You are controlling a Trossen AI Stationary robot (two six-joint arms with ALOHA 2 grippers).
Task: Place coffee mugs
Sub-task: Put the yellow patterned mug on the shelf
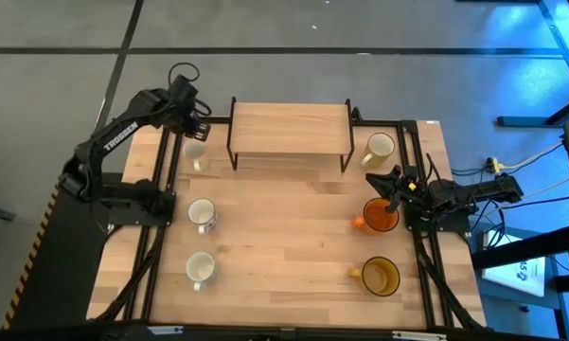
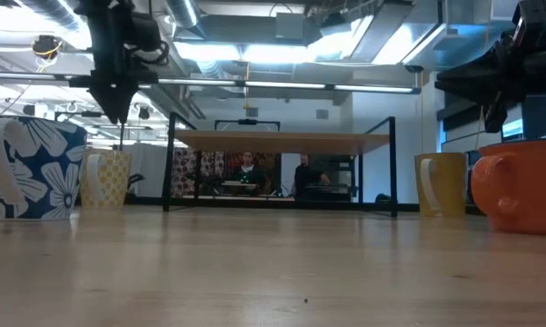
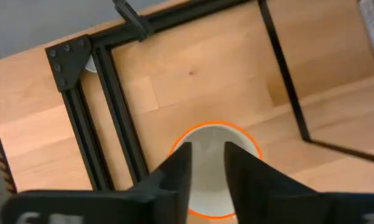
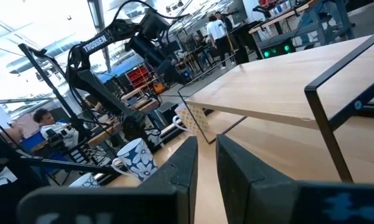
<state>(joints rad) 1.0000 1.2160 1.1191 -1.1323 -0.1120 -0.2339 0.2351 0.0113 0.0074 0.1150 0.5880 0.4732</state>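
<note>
Wooden table (image 1: 293,246), black-legged wooden shelf (image 1: 289,128) — people (image 2: 247,170), perhaps seated, beyond

Wooden table (image 1: 293,246) carries six mugs (image 1: 201,215) and shelf (image 1: 290,126).

Mugs: one orange (image 1: 381,216), one amber (image 1: 380,276), one blue-and-white floral (image 2: 32,168); table (image 1: 293,246) pale wood.

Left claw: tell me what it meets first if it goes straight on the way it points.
Probably the cream mug directly beneath it. The left claw points down over that mug's open mouth near the table's far left corner, so its fingertips would likely meet the rim or inside; depth is unclear.
</note>
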